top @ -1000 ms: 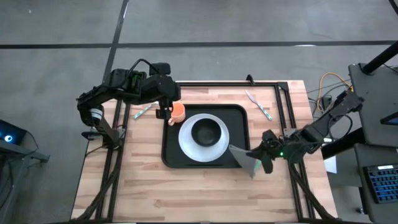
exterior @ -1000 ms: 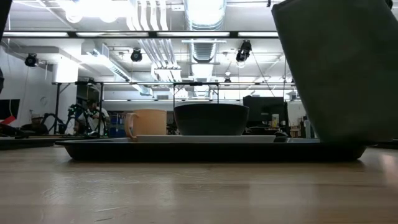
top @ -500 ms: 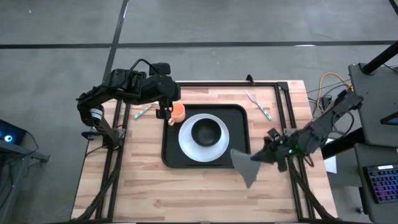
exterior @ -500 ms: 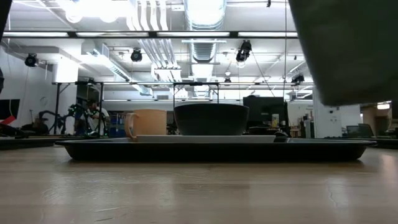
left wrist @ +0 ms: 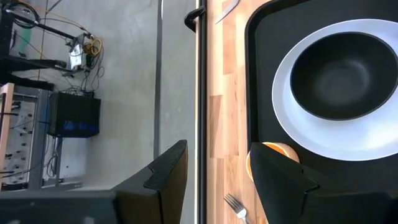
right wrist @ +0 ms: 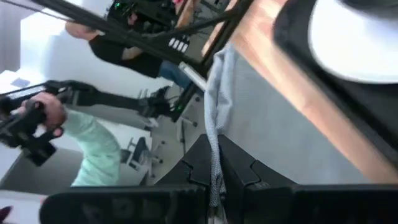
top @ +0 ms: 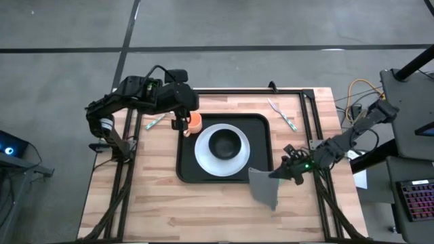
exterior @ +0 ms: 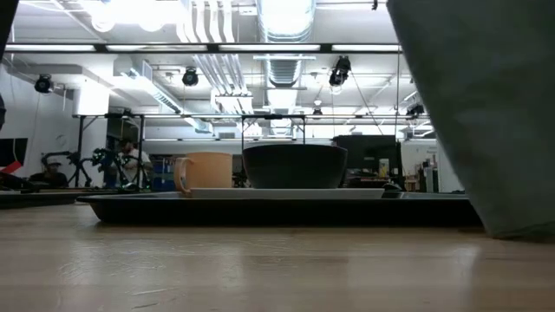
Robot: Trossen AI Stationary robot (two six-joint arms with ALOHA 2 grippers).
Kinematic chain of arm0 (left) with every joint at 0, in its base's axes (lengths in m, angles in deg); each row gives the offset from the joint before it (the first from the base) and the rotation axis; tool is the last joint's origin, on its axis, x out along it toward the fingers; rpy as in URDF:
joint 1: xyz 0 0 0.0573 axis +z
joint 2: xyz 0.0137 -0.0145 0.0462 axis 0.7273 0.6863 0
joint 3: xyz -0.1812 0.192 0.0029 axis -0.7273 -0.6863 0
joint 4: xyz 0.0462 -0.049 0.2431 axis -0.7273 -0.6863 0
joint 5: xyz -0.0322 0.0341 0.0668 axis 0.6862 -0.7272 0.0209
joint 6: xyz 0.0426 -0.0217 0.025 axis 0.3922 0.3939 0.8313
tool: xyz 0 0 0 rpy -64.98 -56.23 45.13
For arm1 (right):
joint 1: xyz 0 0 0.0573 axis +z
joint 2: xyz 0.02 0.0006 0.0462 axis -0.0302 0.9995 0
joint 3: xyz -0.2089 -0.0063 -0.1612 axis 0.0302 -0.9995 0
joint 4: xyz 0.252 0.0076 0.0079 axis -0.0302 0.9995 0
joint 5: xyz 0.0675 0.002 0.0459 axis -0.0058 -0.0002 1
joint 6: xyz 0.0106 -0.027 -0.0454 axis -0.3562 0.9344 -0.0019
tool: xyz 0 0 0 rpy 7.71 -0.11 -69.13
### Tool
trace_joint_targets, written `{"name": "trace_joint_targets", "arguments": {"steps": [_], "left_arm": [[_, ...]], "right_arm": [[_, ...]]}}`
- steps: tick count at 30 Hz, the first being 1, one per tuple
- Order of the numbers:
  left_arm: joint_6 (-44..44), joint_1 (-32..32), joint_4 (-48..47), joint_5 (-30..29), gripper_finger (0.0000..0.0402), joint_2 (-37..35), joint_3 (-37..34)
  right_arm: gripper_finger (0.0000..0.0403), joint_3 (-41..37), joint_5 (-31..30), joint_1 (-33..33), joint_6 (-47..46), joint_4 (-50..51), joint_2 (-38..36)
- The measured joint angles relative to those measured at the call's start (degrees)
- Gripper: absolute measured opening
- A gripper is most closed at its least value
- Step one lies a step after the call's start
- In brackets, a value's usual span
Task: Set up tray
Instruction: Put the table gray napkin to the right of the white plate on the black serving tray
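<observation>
A: How far along was the setting-up?

B: Well along, I'd judge. On the wooden tabletop the black tray sat in the middle, already carrying the white plate with the black bowl on it, and the orange mug in its far left corner.

A: And the arms?

B: The right pincer was clamped on an edge of the grey napkin, which hung just off the tray's near right corner, its lower edge at or close to the wood (the low view could not settle whether it touched). The left pincer hovered beside the mug, fingers apart, holding nothing.

A: What was left?

B: By my reckoning, laying the napkin down, and the cutlery: one fork lay left of the tray, and one more utensil at the far right, too small to name.

A: Any brands or writing?

B: None that could be read on any of it.
</observation>
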Motion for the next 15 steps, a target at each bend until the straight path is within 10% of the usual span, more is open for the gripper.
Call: {"name": "trace_joint_targets", "arguments": {"steps": [15], "left_arm": [[-0.02, 0.00, 0.01, 0.02, 0.0155, 1.96, -0.66]], "right_arm": [[0.0008, -6.01, 13.73, -22.93, 12.56, 14.42, -14.18]]}}
